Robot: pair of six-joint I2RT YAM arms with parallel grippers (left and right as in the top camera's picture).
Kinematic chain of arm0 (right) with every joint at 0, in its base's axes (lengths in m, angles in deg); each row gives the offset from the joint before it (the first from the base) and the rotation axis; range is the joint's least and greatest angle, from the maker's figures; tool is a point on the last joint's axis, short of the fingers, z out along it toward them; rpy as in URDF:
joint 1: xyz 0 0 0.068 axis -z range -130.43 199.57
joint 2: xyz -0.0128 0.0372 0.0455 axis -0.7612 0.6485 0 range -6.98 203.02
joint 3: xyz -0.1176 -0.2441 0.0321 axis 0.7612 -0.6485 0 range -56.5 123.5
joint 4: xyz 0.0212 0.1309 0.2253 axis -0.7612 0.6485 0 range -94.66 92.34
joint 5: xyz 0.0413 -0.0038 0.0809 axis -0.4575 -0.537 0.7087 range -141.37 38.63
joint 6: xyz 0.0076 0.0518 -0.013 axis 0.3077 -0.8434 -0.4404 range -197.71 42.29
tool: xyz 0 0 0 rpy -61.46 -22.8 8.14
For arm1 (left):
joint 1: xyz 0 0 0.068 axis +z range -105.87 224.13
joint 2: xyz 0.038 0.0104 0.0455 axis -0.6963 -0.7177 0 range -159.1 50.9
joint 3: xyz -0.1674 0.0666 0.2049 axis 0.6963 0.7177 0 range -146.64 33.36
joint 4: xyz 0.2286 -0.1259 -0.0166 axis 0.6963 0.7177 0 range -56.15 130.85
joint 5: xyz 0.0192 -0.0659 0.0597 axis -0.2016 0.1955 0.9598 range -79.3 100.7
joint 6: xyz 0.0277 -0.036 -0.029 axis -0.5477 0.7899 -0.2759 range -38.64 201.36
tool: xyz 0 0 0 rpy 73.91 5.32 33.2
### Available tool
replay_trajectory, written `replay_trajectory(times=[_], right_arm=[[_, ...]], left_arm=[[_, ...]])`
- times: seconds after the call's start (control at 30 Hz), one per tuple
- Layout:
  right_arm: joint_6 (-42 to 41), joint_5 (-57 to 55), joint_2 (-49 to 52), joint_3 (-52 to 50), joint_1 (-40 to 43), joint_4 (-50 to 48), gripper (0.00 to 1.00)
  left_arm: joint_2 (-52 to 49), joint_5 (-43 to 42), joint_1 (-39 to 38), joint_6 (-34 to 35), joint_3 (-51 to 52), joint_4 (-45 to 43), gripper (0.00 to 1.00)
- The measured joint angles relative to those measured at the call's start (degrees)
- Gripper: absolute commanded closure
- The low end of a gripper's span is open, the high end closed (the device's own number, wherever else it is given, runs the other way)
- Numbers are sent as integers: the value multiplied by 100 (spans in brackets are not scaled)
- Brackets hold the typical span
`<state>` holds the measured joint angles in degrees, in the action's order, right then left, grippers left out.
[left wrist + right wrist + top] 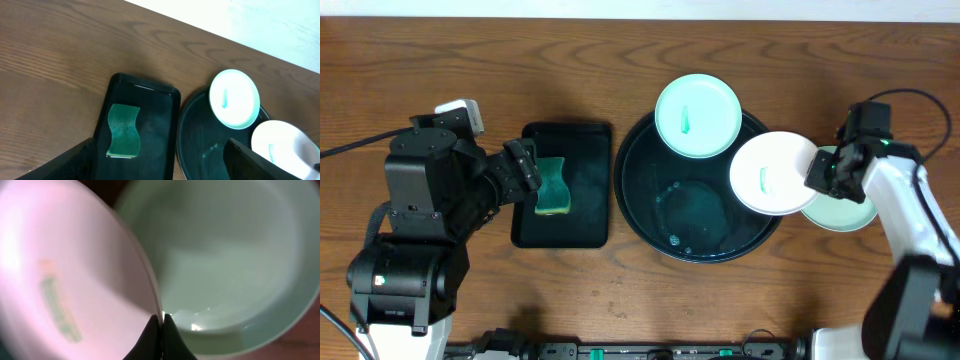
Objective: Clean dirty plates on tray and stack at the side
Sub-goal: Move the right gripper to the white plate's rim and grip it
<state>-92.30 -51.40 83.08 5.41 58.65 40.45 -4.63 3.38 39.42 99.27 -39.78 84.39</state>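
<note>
Nearly closed, right hand (823,172) pinching white plate (770,172) rim

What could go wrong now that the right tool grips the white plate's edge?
1. The right tool pinches only the thin rim of the white plate, so the plate may slip or tilt.
2. That plate shows a green smear; set down on the mint plate below, it could be stacked dirty.
</note>
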Motion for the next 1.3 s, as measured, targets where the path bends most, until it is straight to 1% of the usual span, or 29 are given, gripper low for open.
replay_trajectory(times=[0.13, 0.23, 0.33, 0.37, 0.47, 0.53, 0.63, 0.67, 0.7, 0.77, 0.83, 0.97, 1.1, 1.17, 1.3], right_arm=[[9, 352, -643, 9, -280, 168, 99], [15, 522, -723, 7, -710, 361, 99], [-2, 627, -564, -146, -1335, 271, 99], [-11, 649, -533, -184, -1425, 247, 99], [-199, 697, -278, -463, -1991, -153, 99], [-442, 721, -15, -647, -2306, -498, 99], [-890, 769, 391, -796, -2645, -754, 99], [-1106, 780, 514, -817, -2723, -820, 95], [-1285, 780, 590, -826, -2774, -863, 88], [-1648, 793, 669, -831, -2817, -935, 80], [-1917, 793, 664, -828, -2811, -988, 78], [-2024, 807, 535, -828, -2717, -973, 74], [-1585, 807, -44, -811, -2479, -938, 69], [-1246, 802, -439, -780, -2367, -916, 68], [-730, 758, -1217, -708, -2251, -791, 69]], left_arm=[[0, 0, 0, 2, 0, 0, 19], [0, 0, 0, 0, 0, 0, 19], [0, 0, 0, 0, 0, 0, 19], [0, 0, 0, 0, 0, 0, 19], [0, 0, 0, 0, 0, 0, 19], [0, 0, 0, 2, 0, 2, 19], [0, 0, 0, 0, 0, 0, 19], [0, 0, 0, 0, 0, 0, 19], [0, 0, 0, 0, 0, 2, 19], [0, 0, 0, 2, 0, 0, 19], [0, 0, 0, 4, 0, 0, 19], [0, -4, 0, 22, 0, -9, 19], [-4, -144, 0, 72, 0, 68, 19], [-44, -223, 0, 94, 0, 133, 19], [-433, -339, 0, 116, 0, 614, 19]])
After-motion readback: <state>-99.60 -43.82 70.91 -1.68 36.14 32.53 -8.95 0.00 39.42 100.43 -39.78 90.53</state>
